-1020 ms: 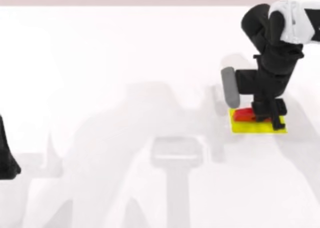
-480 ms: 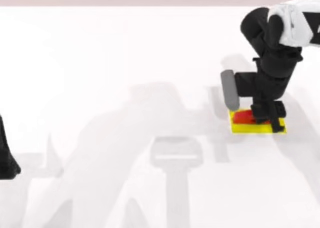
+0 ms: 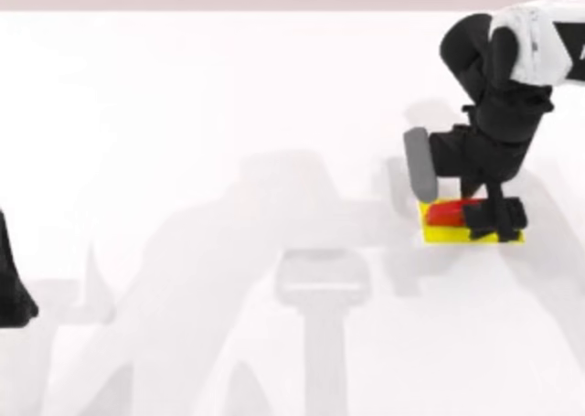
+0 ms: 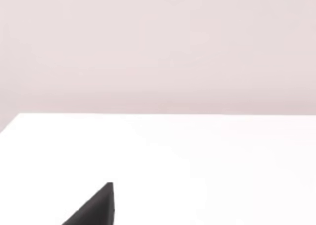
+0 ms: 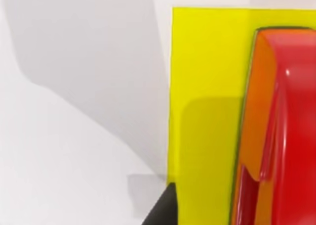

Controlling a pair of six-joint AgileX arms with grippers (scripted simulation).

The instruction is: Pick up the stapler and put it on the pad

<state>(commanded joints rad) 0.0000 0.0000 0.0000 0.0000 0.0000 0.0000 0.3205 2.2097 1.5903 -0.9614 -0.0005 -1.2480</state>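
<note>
The red stapler (image 3: 445, 213) lies on the yellow pad (image 3: 457, 235) at the table's right side. My right gripper (image 3: 494, 218) hovers low over the pad, just to the right of the stapler's visible end, and stands open. In the right wrist view the stapler (image 5: 281, 136) rests flat on the pad (image 5: 207, 86), and one dark fingertip (image 5: 165, 210) sits at the pad's edge with a strip of yellow between it and the stapler. The other finger is out of frame. My left arm (image 3: 14, 293) is parked at the left edge, gripper open.
A grey cylindrical part of the right arm (image 3: 420, 164) hangs just left of the pad. The left wrist view shows only white table, a pale back wall and one dark fingertip (image 4: 98, 207).
The right gripper's fingers have spread apart over the pad and let go of the stapler, which stays lying on the yellow. The left arm has not moved.
</note>
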